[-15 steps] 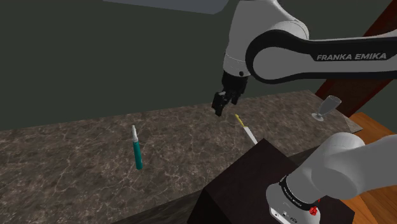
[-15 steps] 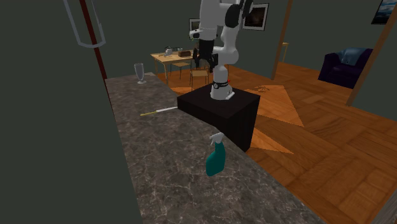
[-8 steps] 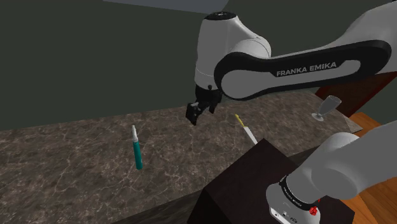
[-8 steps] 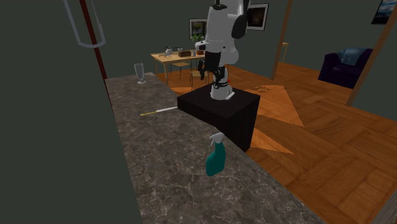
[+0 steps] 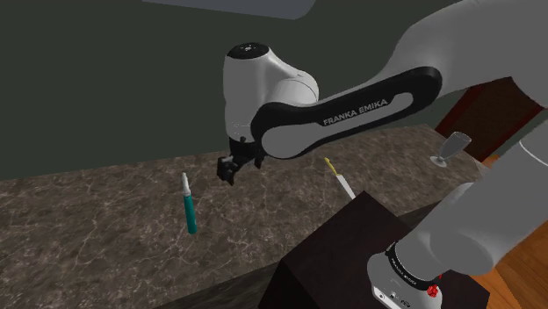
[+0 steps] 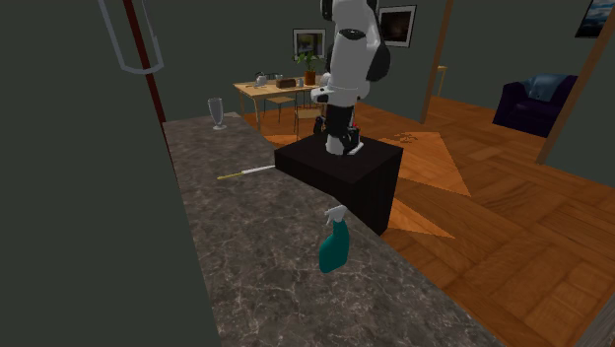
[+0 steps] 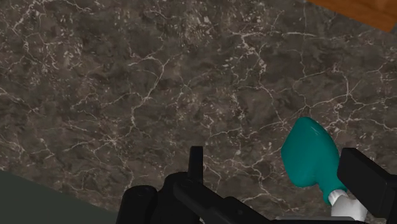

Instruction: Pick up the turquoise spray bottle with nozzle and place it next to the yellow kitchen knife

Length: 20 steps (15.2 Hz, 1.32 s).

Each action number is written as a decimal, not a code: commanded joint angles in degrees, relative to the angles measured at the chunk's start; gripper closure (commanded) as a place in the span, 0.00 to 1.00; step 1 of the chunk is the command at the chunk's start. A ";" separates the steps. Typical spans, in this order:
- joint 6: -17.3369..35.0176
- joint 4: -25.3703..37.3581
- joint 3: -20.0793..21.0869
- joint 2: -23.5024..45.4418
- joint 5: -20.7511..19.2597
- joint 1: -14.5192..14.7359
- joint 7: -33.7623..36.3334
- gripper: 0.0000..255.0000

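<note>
One spray bottle (image 5: 189, 209): turquoise body with a pale nozzle on top; it stands upright on the counter, left of centre in the shoulder view, and low in the middle of the second exterior view (image 6: 334, 246), close to the counter's edge on the room side
Black gripper (image 5: 228, 168): hangs in the air over the counter, a little up and right of the spray bottle in the shoulder view; near to it but not touching it
Its fingers (image 7: 372, 181): spread apart and pinching nothing; in the wrist view the spray bottle (image 7: 309, 153) shows down below between the two fingers, closer to one of them
Yellow knife (image 5: 338, 178): lies flat on the counter, yellow handle and pale blade, right of centre in the shoulder view; well apart from the spray bottle
Dark counter (image 5: 105, 211): stone-like, with light veins; it carries the spray bottle, the knife and the glass
Clear glass (image 5: 450, 147): stands at the right edge of the shoulder view, beyond the knife
Dark stand (image 5: 334, 250): lower right of the shoulder view, beside the counter
Done so far: by my judgement only the approach; the spray bottle is not grasped and not lifted
Left to do: come down around the spray bottle, close on it, lift it, carry it toward the knife and set it beside the knife
</note>
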 commanded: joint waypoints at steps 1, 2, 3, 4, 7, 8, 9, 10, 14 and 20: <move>0.86 3.20 0.54 4.71 -3.26 0.69 3.52 0.00; 1.14 4.96 0.62 7.17 -4.96 1.32 5.30 0.00; 1.32 6.80 0.59 9.62 -6.64 2.06 7.01 0.00; 1.41 8.73 0.49 12.06 -8.29 2.86 8.64 0.00; 1.24 15.00 -0.58 19.18 -12.68 5.99 12.82 0.00; 1.05 17.27 -1.03 21.51 -13.96 7.12 13.98 0.00; 0.80 19.62 -1.51 23.82 -15.15 8.28 15.03 0.00; 0.49 22.07 -2.03 26.11 -16.22 9.48 15.96 0.00; -0.03 28.76 -3.64 32.48 -18.84 12.73 18.00 0.00; 3.03 28.11 -4.81 35.09 -20.45 13.14 18.92 0.00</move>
